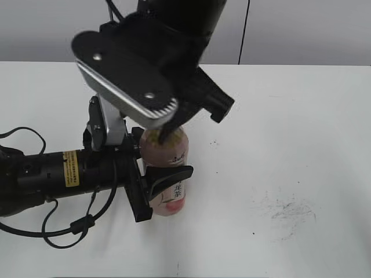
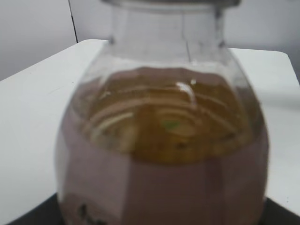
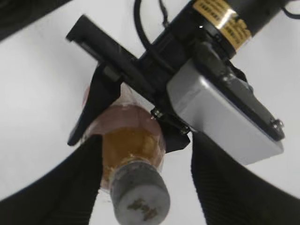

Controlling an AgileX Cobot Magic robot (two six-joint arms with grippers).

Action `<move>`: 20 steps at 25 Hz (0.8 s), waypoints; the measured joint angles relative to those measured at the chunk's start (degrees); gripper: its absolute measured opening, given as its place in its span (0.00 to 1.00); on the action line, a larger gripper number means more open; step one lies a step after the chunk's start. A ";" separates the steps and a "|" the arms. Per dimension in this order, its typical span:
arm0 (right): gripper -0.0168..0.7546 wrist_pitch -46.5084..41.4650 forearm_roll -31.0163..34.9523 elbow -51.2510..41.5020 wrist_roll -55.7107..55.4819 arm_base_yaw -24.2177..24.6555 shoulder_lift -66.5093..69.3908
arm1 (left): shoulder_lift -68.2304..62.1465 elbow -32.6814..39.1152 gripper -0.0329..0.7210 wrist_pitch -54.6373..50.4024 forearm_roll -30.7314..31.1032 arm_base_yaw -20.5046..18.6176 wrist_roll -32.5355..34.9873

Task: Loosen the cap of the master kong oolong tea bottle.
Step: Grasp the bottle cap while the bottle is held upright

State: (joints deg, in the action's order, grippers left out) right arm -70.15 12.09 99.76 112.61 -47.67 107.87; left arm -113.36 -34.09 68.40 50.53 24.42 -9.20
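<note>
Standing upright a little left of the middle of the white tabletop (image 1: 301, 127), the master kong oolong tea bottle (image 1: 168, 152) is caught between the two arms. From the left a black arm lies low along the tabletop, a yellow label on its barrel and loose black cables (image 1: 35, 229) curling beside it. Its left end effector (image 1: 152, 188) is clamped on the bottle's lower body, one black finger wrapped across the front of the pink-and-white label, the other behind it. The left wrist view is filled with the bottle's clear shoulder and the amber-pink tea inside, so close that little else shows there.

Above the bottle the right arm comes down from the top of the exterior view, its grey-and-black wrist housing hiding the bottle's neck from that side. In the right wrist view the cap (image 3: 139, 197) sits on the neck, light grey with a small dark mark on top. The right end effector (image 3: 145, 187) straddles it with its two ribbed black fingers (image 3: 229, 187) standing apart, one on each side. A pale gap shows between the cap and the right-hand finger; the left-hand finger is close by the bottle's neck, and I cannot tell whether it touches.

Further right the tabletop carries a patch of grey scuff marks (image 1: 287, 209), well apart from the bottle.
</note>
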 joint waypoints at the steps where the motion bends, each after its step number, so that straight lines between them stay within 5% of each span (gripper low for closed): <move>1: 0.64 0.01 0.04 0.00 -6.17 -0.14 0.00 | 0.00 0.00 0.56 0.00 0.00 0.00 -0.06; 6: 0.76 0.01 -4.33 0.00 -41.27 -0.21 0.00 | 0.00 0.00 0.56 -0.05 -0.02 0.00 -0.17; 20: 0.76 0.01 -6.46 0.00 -117.17 -0.21 0.00 | 0.00 0.00 0.56 -0.05 -0.06 0.00 -0.22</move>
State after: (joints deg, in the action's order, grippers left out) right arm -70.14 5.63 99.76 -4.56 -47.88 107.87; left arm -113.36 -34.09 68.35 50.47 24.42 -9.42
